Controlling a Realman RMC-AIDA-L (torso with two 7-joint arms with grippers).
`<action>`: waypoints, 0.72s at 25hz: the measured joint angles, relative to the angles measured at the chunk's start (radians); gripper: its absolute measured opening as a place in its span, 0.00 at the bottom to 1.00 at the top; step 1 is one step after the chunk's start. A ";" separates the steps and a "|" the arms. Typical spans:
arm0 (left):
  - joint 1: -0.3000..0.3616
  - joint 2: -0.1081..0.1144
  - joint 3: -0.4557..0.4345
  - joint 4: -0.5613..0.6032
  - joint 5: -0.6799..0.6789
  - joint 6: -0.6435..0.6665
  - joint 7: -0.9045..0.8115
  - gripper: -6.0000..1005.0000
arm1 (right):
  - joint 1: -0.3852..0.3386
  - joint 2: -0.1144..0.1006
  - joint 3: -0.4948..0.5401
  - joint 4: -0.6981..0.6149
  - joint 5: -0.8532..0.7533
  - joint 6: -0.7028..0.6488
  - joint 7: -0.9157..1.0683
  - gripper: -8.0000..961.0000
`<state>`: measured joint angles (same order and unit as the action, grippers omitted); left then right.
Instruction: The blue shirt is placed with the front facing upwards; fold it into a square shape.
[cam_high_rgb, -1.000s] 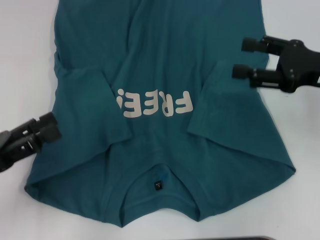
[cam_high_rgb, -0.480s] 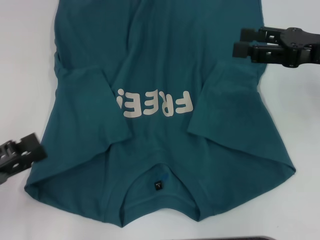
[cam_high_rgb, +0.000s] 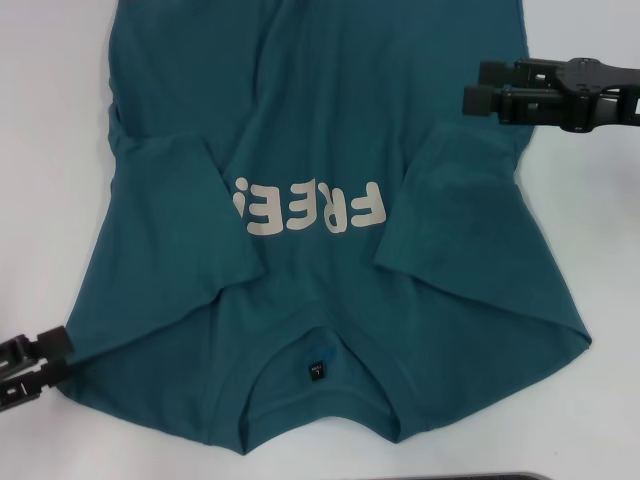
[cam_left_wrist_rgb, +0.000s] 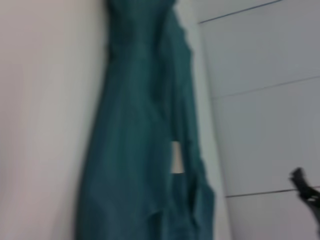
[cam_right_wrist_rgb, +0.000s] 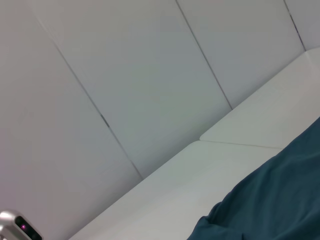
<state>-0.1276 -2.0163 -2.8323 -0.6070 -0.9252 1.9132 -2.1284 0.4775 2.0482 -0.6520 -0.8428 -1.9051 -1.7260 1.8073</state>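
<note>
Lying flat on the white bench (cam_high_rgb: 40, 150), the blue shirt (cam_high_rgb: 320, 120) faces up, collar nearest the robot, both sleeves folded inward beside the lettering (cam_high_rgb: 310, 208); lengthwise folds appear outstanding. Right gripper (cam_high_rgb: 473, 87) hovers at the shirt's right edge, fingers wide open, gripping nothing. Left gripper (cam_high_rgb: 62, 352) sits at the near left shoulder corner, fingers apart, holding nothing.

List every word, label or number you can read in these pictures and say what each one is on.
"FREE", in off-white letters on the chest of the blue shirt, upside down in the head view; the exclamation mark after it is partly hidden under a folded-in sleeve.
The small black neck tag inside the collar: print too small to read.
Nothing else is legible in either wrist view.
</note>
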 joint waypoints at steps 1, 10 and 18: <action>-0.003 -0.001 0.002 0.000 0.013 -0.018 -0.007 0.90 | 0.000 0.000 0.000 0.001 0.000 0.000 0.000 0.89; 0.002 0.008 0.001 -0.024 0.024 -0.047 -0.048 0.90 | -0.007 -0.002 0.001 0.004 0.000 0.000 0.001 0.89; 0.003 0.008 0.001 -0.061 0.051 -0.079 -0.095 0.90 | -0.010 -0.002 0.002 0.005 0.000 0.000 0.001 0.89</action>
<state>-0.1247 -2.0079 -2.8318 -0.6680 -0.8745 1.8344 -2.2237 0.4671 2.0463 -0.6499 -0.8377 -1.9052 -1.7256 1.8084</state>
